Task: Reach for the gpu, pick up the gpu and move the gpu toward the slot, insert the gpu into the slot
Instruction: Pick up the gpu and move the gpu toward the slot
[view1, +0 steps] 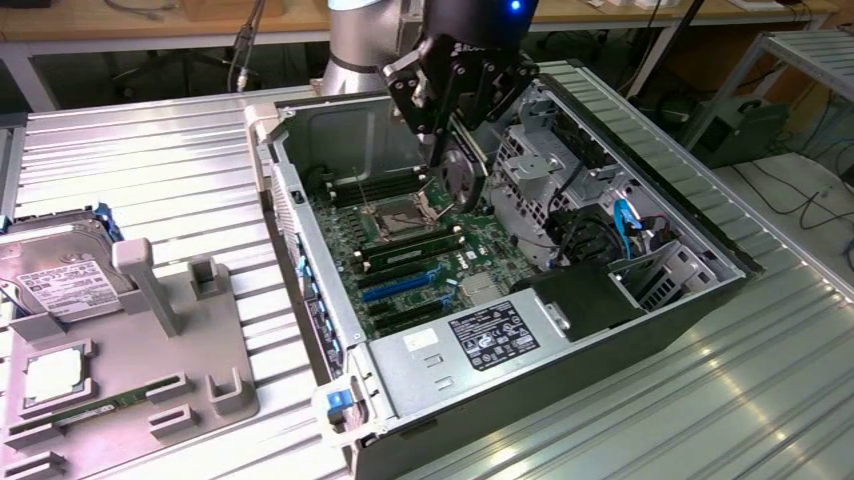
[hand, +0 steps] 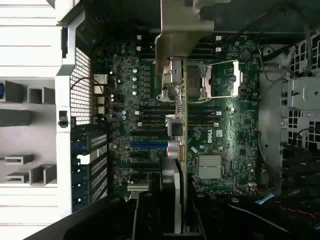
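Note:
My gripper (view1: 447, 115) hangs over the open computer case (view1: 320, 330), shut on the gpu (view1: 462, 178). The gpu is a thin dark card held on edge above the motherboard (view1: 441, 250). In the wrist view the gpu (hand: 183, 125) runs as a narrow edge across the board, with its silver bracket (hand: 181, 30) at the far end and the gripper (hand: 174, 205) around its near end. The blue slot (view1: 400, 287) lies on the board, toward the exterior view's left of the card and lower. In the wrist view the blue slot (hand: 149, 144) sits just beside the card's edge. The card is clear of the board.
A power supply (view1: 497, 335) fills the case's near end, and a drive cage (view1: 547, 170) with cables stands on the exterior view's right. On the exterior view's left, a grey fixture (view1: 134, 380) carries a hard drive (view1: 54, 265), a processor (view1: 54, 372) and a green memory stick (view1: 94, 408).

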